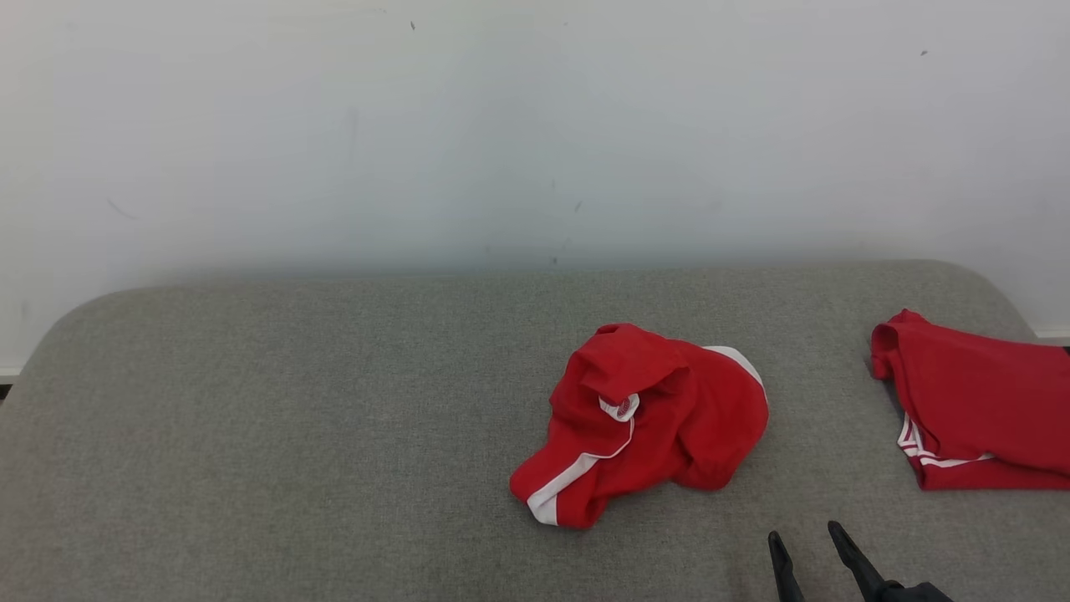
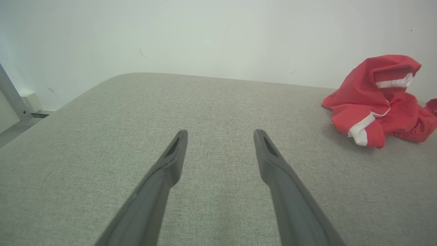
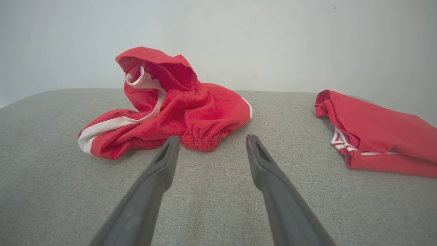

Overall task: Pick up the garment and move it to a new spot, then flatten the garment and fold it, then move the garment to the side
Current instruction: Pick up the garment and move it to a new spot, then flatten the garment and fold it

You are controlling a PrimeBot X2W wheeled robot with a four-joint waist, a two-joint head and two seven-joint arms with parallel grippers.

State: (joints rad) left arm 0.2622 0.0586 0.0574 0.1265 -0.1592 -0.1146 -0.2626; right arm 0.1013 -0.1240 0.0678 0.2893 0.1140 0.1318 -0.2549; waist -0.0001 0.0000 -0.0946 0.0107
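A crumpled red garment (image 1: 644, 422) with white stripes lies in a heap a little right of the middle of the grey padded surface (image 1: 276, 435). In the right wrist view the garment (image 3: 177, 109) sits just beyond my right gripper (image 3: 211, 140), which is open and empty. The right gripper (image 1: 807, 535) shows at the lower right of the head view, a short way in front of the heap. My left gripper (image 2: 220, 135) is open over bare fabric, with the garment (image 2: 375, 102) off to its right.
A second red garment (image 1: 978, 410), folded flat, lies at the right edge of the surface; it shows too in the right wrist view (image 3: 375, 133). A pale wall (image 1: 535, 125) stands behind. A metal leg (image 2: 13, 99) stands far left in the left wrist view.
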